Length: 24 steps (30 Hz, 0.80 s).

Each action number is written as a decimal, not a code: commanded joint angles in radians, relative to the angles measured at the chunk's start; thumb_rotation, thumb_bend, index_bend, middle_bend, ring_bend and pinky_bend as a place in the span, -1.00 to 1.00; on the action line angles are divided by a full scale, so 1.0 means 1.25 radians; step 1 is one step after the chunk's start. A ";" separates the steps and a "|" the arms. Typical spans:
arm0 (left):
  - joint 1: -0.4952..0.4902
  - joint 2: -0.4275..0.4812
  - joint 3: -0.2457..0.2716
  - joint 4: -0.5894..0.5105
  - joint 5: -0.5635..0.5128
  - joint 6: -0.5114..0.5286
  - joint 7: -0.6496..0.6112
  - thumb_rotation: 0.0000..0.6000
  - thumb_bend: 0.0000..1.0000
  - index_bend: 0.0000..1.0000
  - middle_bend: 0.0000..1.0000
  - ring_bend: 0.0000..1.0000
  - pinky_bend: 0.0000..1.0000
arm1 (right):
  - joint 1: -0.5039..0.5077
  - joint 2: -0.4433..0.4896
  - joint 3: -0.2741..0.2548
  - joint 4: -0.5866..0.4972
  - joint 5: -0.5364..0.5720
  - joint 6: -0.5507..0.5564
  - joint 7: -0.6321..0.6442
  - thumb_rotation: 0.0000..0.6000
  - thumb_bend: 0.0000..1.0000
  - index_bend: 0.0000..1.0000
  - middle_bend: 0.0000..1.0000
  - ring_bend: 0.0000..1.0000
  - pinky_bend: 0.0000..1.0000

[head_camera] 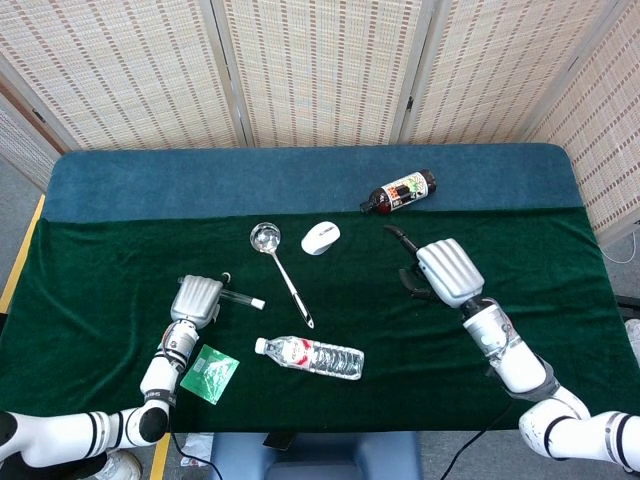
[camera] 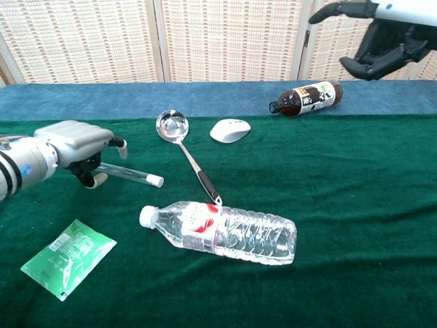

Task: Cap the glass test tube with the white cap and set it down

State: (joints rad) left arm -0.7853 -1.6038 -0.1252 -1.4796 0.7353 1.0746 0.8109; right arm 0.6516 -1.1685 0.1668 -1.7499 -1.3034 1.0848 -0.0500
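My left hand [camera: 72, 147] was low over the green cloth of the desk [head_camera: 560, 250], to the left of the ladle [camera: 183, 145], and its fingers were open around the end of the glass test tube [camera: 126, 173]. The tube pointed away from the hand toward the ladle's handle, lying flat on the cloth, with the white cap [camera: 156, 181] at its far end. The cap sat on the tube's end.

My right hand [camera: 382, 37] was raised high in the air, on the other side of the ladle and well apart from it, over the green cloth, nearer to me than the dark bottle [camera: 305, 98] that lay on the blue strip. Its fingers were spread and it held nothing.

Just to the right of the ladle's bowl lay the white mouse [camera: 230, 130]. Near the tip of the ladle's handle, toward me, lay the clear water bottle [camera: 222, 231] on its side. The green packet [camera: 67, 257] lay flat, far left of that bottle and below my left hand.
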 commanded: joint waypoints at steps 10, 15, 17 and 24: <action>0.195 0.205 -0.016 -0.147 0.241 0.183 -0.386 1.00 -0.01 -0.42 -0.12 -0.13 0.08 | -0.137 0.069 -0.075 0.014 0.021 0.107 -0.103 0.77 0.23 -0.66 -0.26 -0.04 -0.12; 0.270 0.257 0.024 -0.150 0.327 0.248 -0.466 1.00 -0.01 -0.42 -0.33 -0.38 -0.17 | -0.203 0.070 -0.101 0.049 -0.016 0.169 -0.042 0.77 0.23 -0.70 -0.70 -0.59 -0.65; 0.303 0.271 0.041 -0.153 0.361 0.282 -0.492 1.00 -0.01 -0.43 -0.38 -0.43 -0.24 | -0.234 0.067 -0.115 0.073 -0.050 0.204 0.002 0.77 0.23 -0.73 -0.74 -0.67 -0.76; 0.407 0.282 0.102 -0.173 0.467 0.398 -0.516 1.00 -0.01 -0.45 -0.41 -0.48 -0.55 | -0.340 0.049 -0.144 0.115 -0.091 0.322 0.044 0.77 0.23 -0.73 -0.74 -0.70 -0.80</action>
State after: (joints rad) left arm -0.3084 -1.2552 -0.0216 -1.6828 1.2911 1.5356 0.1748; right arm 0.2664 -1.0979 0.0026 -1.6240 -1.4005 1.4456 -0.0108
